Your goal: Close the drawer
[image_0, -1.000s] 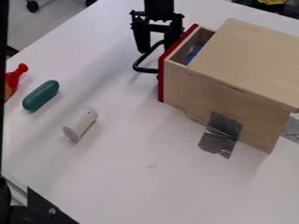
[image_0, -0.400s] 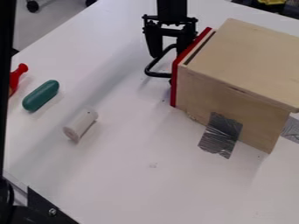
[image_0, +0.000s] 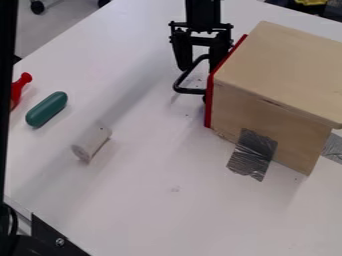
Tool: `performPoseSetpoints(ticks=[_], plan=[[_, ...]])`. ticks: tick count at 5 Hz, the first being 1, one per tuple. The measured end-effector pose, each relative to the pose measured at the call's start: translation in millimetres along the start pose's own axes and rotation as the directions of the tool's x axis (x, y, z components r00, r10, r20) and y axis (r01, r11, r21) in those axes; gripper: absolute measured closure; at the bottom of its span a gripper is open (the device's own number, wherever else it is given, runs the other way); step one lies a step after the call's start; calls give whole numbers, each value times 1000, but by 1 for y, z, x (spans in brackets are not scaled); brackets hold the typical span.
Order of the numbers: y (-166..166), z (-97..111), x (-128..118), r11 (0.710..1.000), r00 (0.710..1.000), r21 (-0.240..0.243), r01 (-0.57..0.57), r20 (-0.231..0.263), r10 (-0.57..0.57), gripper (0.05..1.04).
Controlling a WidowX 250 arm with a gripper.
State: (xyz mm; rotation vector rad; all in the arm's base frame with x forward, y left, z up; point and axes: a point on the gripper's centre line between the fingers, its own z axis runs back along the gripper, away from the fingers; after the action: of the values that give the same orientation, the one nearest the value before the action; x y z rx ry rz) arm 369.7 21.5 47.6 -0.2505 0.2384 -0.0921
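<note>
- White bench (image_0: 153,220) under everything, its near edge cut by a black bracket (image_0: 53,239) at 7 o'clock
- Silver tape (image_0: 252,152) at 4 o'clock, running from the wooden box (image_0: 287,70) onto the bench
- White cylinder (image_0: 90,141) on its side, between 8 and 9 o'clock
- Green rounded piece (image_0: 47,109) lying between 9 and 10, a red object (image_0: 22,85) beyond it towards 10
- Drawer (image_0: 208,102) at 1 o'clock, red front up against the box, pushed in; black handle (image_0: 190,91) sticking out
- Gripper (image_0: 199,67) between 12 and 1, hanging down, fingers (image_0: 181,56) spread, the handle's bar visible between them
</note>
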Motion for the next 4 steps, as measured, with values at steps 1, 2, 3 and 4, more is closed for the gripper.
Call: performPoseSetpoints(ticks=[1, 2, 3, 4], plan=[[-5, -1, 1, 1000, 1000, -5, 11, -1, -11, 84], [-5, -2, 0, 1000, 1000, -8, 9, -5, -10, 84], [-4, -3, 0, 1000, 1000, 3, 6, -2, -6, 84], [6, -2, 1, 997, 1000, 75, -26, 14, 25, 84]])
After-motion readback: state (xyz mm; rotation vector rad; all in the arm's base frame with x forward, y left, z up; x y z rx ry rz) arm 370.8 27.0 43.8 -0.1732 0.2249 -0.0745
